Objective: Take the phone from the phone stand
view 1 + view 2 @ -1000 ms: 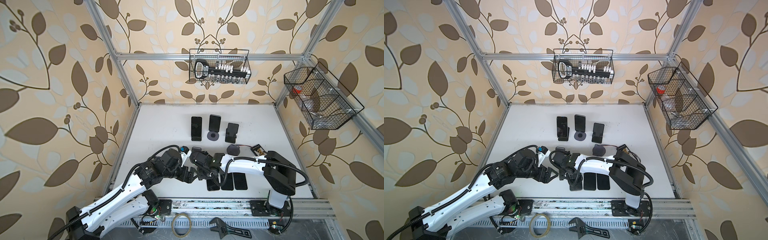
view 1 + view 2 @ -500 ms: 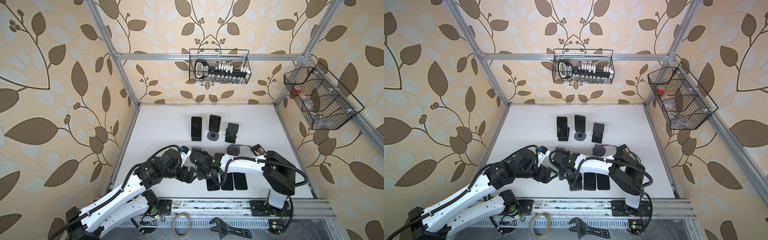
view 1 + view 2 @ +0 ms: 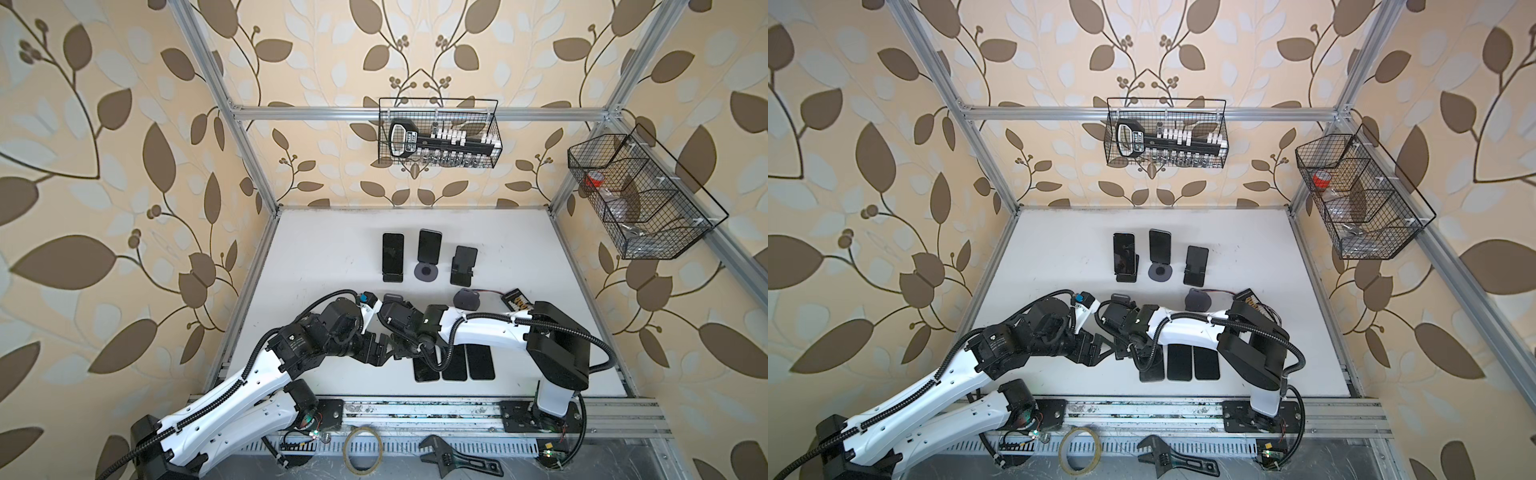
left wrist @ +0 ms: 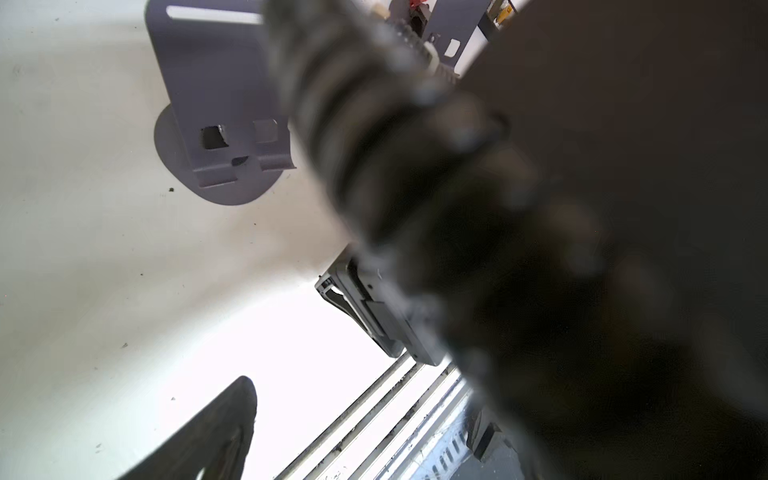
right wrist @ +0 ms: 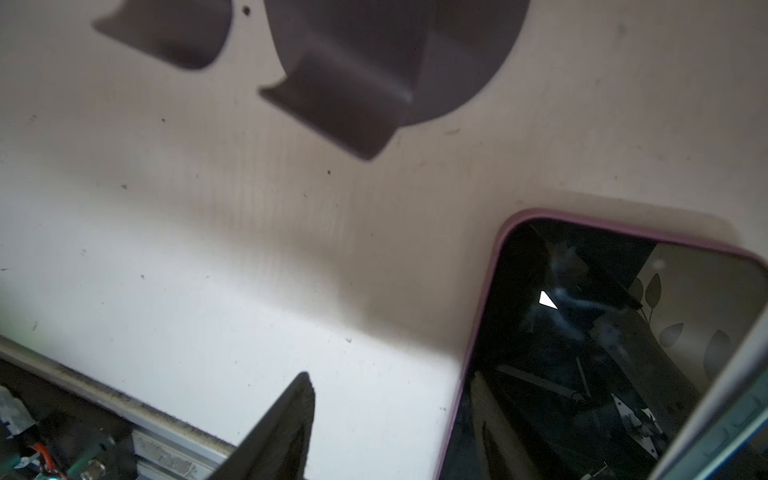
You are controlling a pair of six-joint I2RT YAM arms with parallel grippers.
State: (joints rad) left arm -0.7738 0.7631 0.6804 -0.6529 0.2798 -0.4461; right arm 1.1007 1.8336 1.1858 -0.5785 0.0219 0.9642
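White tabletop (image 3: 332, 257) carries three phones, each on one of the stands (image 3: 428, 272) in the back row: left phone (image 3: 392, 257), middle phone (image 3: 429, 248), right phone (image 3: 464, 258). Three flat phones (image 3: 480, 361) lie side by side near the front edge. The right gripper sits low, the left one higher, both just beside the leftmost of these. The left gripper (image 3: 381, 352) has its jaws apart. The right gripper (image 3: 402, 354) has its jaws partly shut; whether anything is pinched cannot be told. A bare grey stand (image 3: 467, 299) sits behind the right arm.

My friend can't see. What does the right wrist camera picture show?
A phone in a purple case lies flat, screen dark, on a white table. Nearby stands an empty dark grey phone stand. A black gripper fingertip pokes in.
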